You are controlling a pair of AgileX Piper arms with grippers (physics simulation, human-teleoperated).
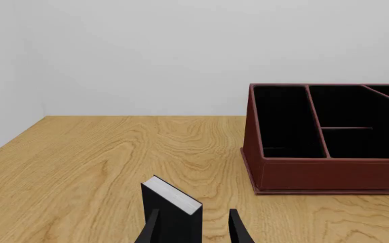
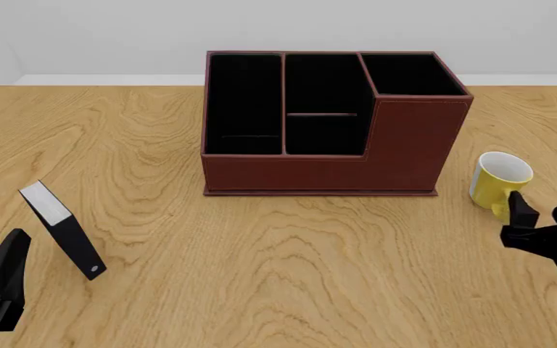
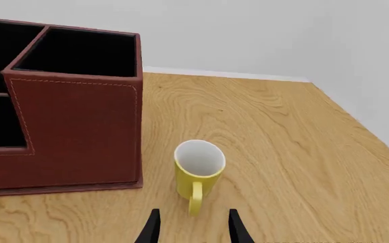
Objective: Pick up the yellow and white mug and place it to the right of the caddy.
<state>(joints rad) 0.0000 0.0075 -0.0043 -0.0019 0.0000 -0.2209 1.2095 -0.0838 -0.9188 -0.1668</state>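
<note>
Yellow outside and white inside, the mug [image 2: 500, 178] stands upright on the wooden table [image 2: 289, 261], just to the right of the caddy [image 2: 327, 123] and apart from it, with its loop handle turned toward the near edge of the table. The caddy is a reddish-brown box with four black-lined compartments; its taller section sits at the right rear corner, nearest the mug. The right gripper [image 3: 193, 228] hovers near the mug on the near side, in line with the handle; its two fingers are spread apart and hold nothing, and the handle tip lies just ahead of the gap between them without contact. On the left side of the table, well apart from the caddy, a thin black slab with a white edge [image 2: 62, 228] stands tilted on the surface. The left gripper [image 1: 194, 230] is low at the near left corner, fingers parted, empty; in the left wrist view the slab stands just ahead of one finger, and contact cannot be determined.
</note>
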